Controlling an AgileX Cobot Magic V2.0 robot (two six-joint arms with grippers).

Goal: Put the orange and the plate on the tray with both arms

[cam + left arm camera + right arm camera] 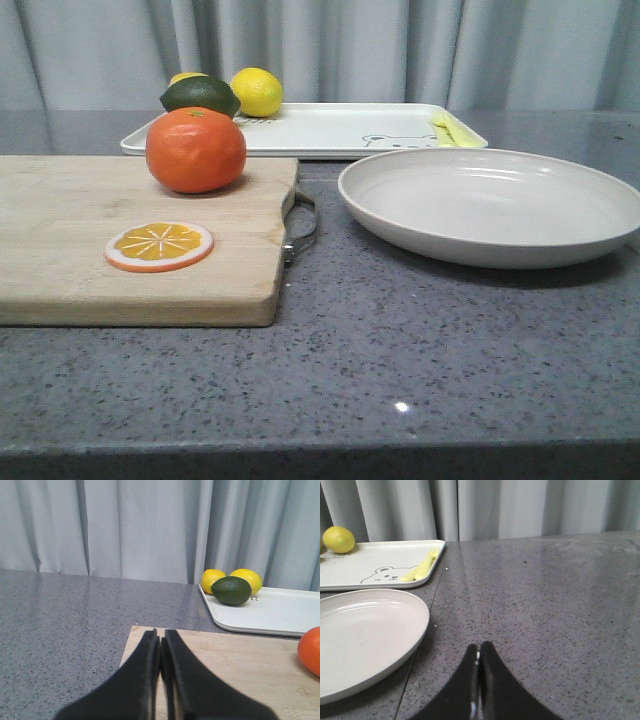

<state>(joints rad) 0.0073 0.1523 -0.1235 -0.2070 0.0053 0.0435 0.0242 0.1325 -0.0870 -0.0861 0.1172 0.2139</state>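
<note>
Grey speckled counter (420,350) — carries everything listed. Wooden cutting board (120,250): beneath my left gripper (161,645), whose tips are pressed together, empty. Plate (365,640): just ahead and to the side of my right gripper (479,655), likewise closed on nothing, so its rim is within reach. Tray (330,128): beyond both, its middle bare, probably kept free for the load; lemon (257,91) at its corner. Orange (195,149) — on the board, ahead of the left gripper, untouched.
</note>
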